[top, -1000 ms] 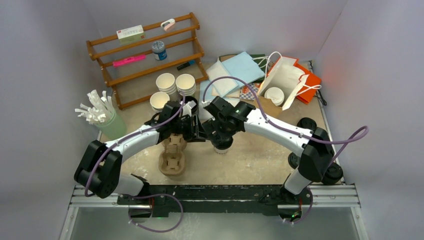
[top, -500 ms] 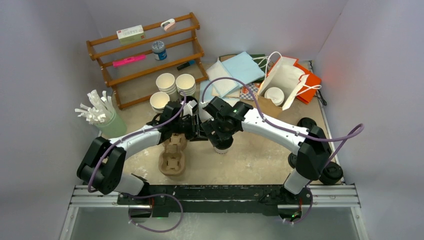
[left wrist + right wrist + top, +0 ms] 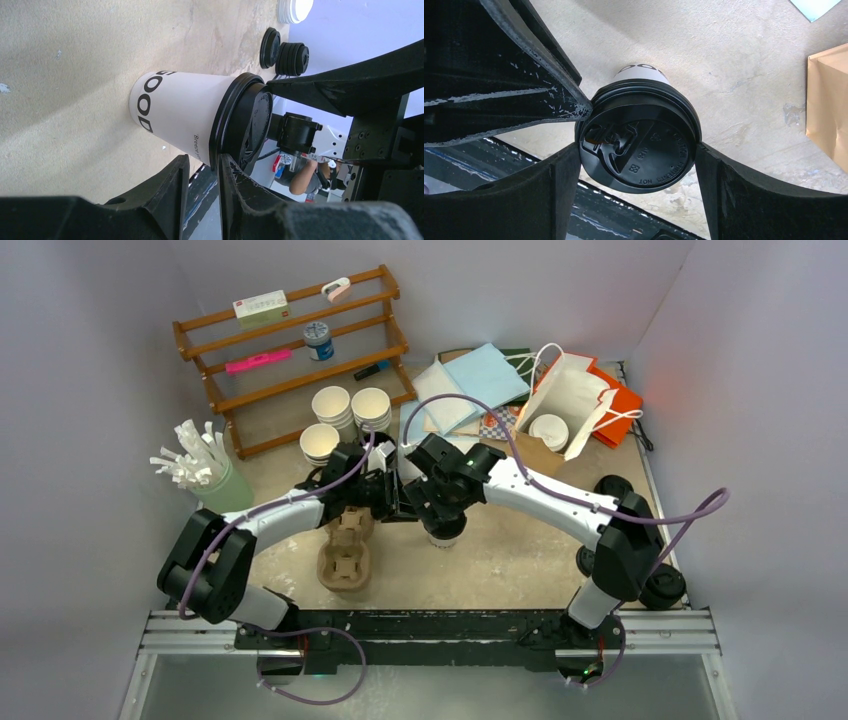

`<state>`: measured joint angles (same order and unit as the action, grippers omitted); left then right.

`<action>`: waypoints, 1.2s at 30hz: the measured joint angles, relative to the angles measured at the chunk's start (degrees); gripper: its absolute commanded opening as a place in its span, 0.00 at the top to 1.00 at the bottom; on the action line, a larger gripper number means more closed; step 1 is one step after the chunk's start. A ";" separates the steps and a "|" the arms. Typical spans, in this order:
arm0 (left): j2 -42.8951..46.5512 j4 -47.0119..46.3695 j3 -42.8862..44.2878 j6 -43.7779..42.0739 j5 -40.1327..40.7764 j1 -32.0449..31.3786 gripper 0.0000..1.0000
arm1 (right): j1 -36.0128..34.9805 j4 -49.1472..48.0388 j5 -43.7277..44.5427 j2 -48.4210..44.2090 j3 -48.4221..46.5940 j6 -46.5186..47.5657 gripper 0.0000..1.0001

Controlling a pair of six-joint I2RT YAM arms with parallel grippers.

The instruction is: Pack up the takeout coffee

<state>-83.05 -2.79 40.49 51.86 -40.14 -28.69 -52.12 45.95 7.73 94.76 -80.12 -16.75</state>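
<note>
The takeout coffee is a white paper cup printed GOOD with a black plastic lid, standing upright on the table under both wrists. My right gripper reaches down over it, its two fingers pressed against opposite sides of the lid's rim. My left gripper comes in from the left at lid height. Its fingers stand a narrow gap apart, and one fingertip touches the rim. Most of the cup is hidden in the top view.
A brown pulp cup tray lies just left of the cup. Stacked open paper cups and a wooden rack stand behind. A white paper bag is at the back right. Black lids lie to the right.
Both grippers have narrowed, and the right one's fingers have come in against the lid's rim. The left arm has crept slightly toward the cup.
</note>
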 measured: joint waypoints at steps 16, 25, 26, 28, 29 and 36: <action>-1.68 2.58 2.38 -3.39 -0.17 -0.17 0.73 | -0.39 -3.34 2.25 -2.23 3.63 -1.88 0.21; -3.63 6.99 5.81 -6.69 -0.22 -0.31 0.73 | -0.76 -4.72 3.80 -2.54 5.09 -3.89 0.20; -3.76 7.21 5.99 -6.93 -0.24 -0.33 0.73 | -0.85 -4.72 3.98 -2.51 5.14 -4.09 0.19; -3.98 7.52 6.27 -7.32 -0.31 -0.37 0.73 | -1.09 -4.72 4.48 -2.21 5.16 -4.55 0.19; -4.11 7.65 6.43 -7.54 -0.35 -0.39 0.73 | -1.18 -4.63 4.68 -2.12 5.16 -4.70 0.18; -4.90 8.26 7.32 -8.46 -0.35 -0.79 0.73 | -1.73 -4.07 5.49 -1.75 5.14 -6.03 0.17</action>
<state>-87.94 5.48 47.81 43.40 -40.49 -29.47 -53.84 41.89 13.21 93.01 -74.98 -22.79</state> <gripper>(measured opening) 0.277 0.824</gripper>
